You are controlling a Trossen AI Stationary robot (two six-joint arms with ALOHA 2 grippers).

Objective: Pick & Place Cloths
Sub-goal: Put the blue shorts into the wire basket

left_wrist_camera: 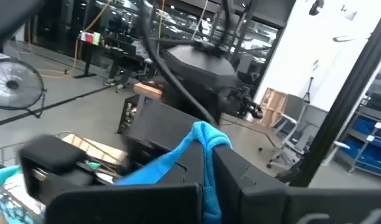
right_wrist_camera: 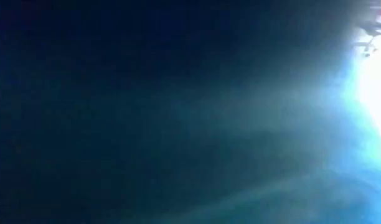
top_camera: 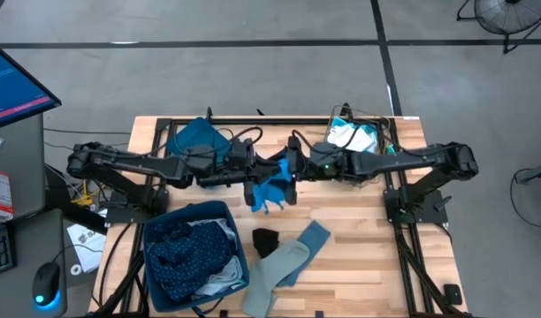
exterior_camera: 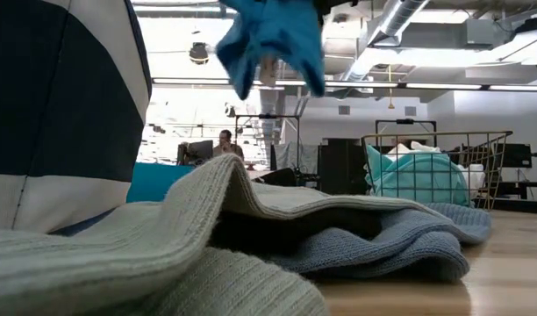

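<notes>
Right wrist view wholly smothered in blue blur; bright blue cloth [exterior_camera: 273,39] cut off above in the low view.

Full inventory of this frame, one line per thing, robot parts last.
bright blue cloth: 1, bright blue, held up in the air between both grippers over mid-table
pale grey-blue cloth: 1, grey-blue and pale grey-green, flat on the table's near middle
small dark cloth: 1, near black, beside the pale one
plastic bin: 1, dark blue, near left, filled with navy dotted cloths
teal cloth: 1, teal, far left of the table
wire basket: 1, metal mesh, far right, holding a turquoise-and-white cloth
person: 1, far back in the room
left gripper: dark, at the cloth's left side
right gripper: dark, at its right side
</notes>
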